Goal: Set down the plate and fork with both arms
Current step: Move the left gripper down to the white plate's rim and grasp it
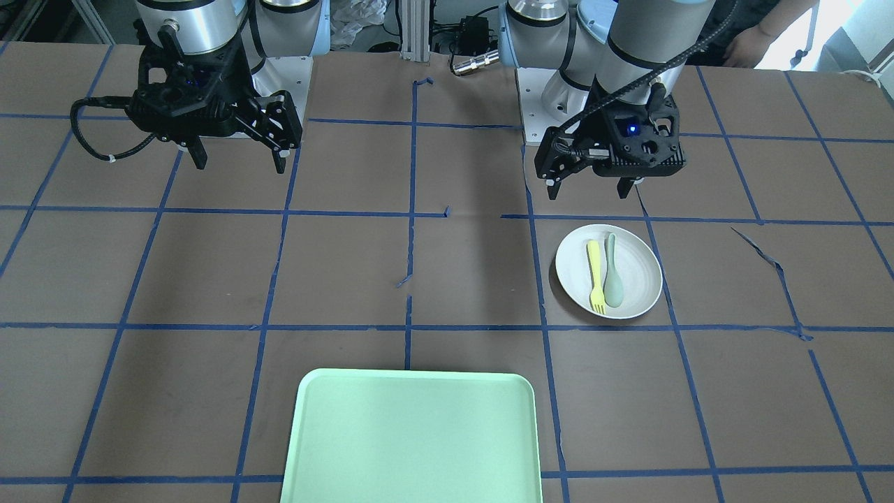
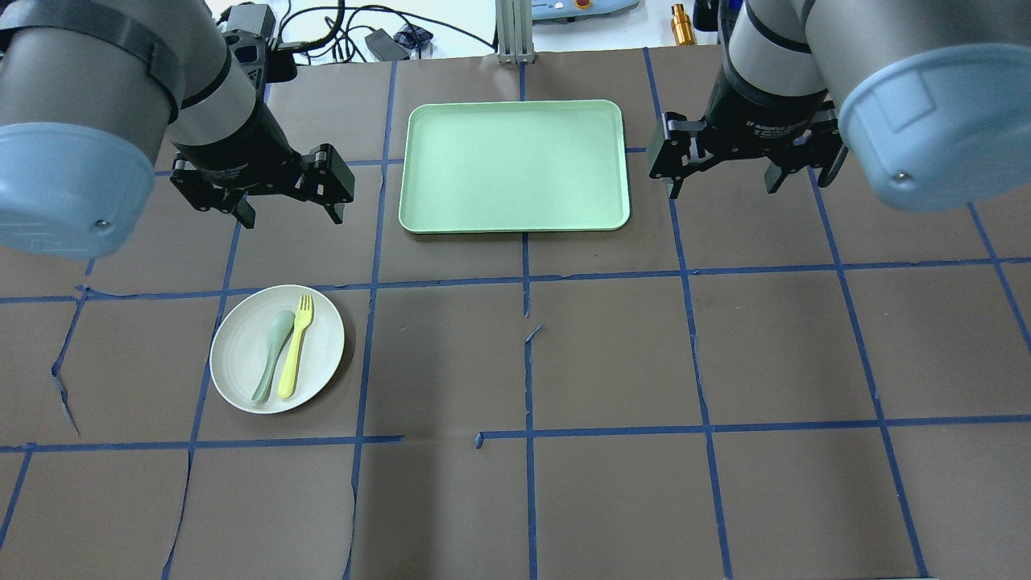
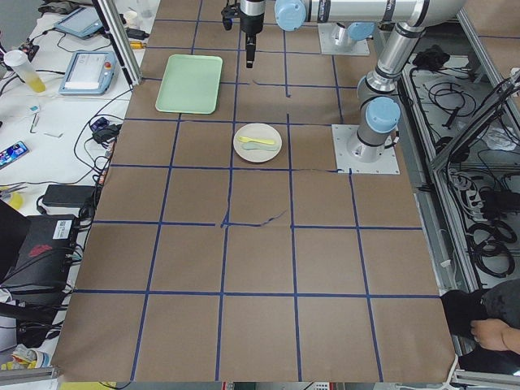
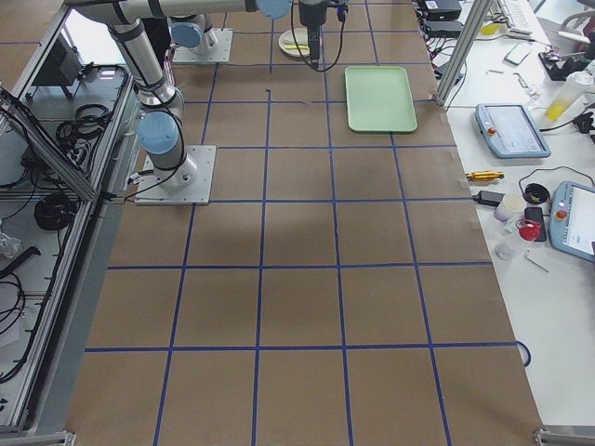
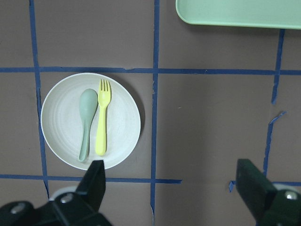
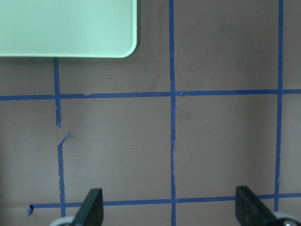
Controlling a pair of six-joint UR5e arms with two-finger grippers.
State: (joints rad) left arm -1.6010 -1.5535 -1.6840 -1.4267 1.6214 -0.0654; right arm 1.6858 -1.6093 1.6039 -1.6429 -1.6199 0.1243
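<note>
The off-white plate (image 2: 238, 354) lies on the table at the robot's left, with the pale yellow fork (image 2: 295, 346) and a grey-green spoon (image 2: 272, 354) side by side on it. My left gripper (image 2: 291, 219) is open and empty, hovering above the table between plate and tray. The left wrist view shows the plate (image 5: 61, 122) and the fork (image 5: 101, 117) below and left of the open left gripper (image 5: 174, 188). My right gripper (image 2: 745, 189) is open and empty, hovering right of the tray. The front view shows the plate (image 1: 639, 272), fork (image 1: 595, 276), left gripper (image 1: 587, 193) and right gripper (image 1: 239, 166).
A pale green rectangular tray (image 2: 515, 165) lies at the table's far middle between the two grippers; its corner shows in the right wrist view (image 6: 61, 28). Blue tape lines grid the brown table. Operators' desks with gear stand beyond the far edge.
</note>
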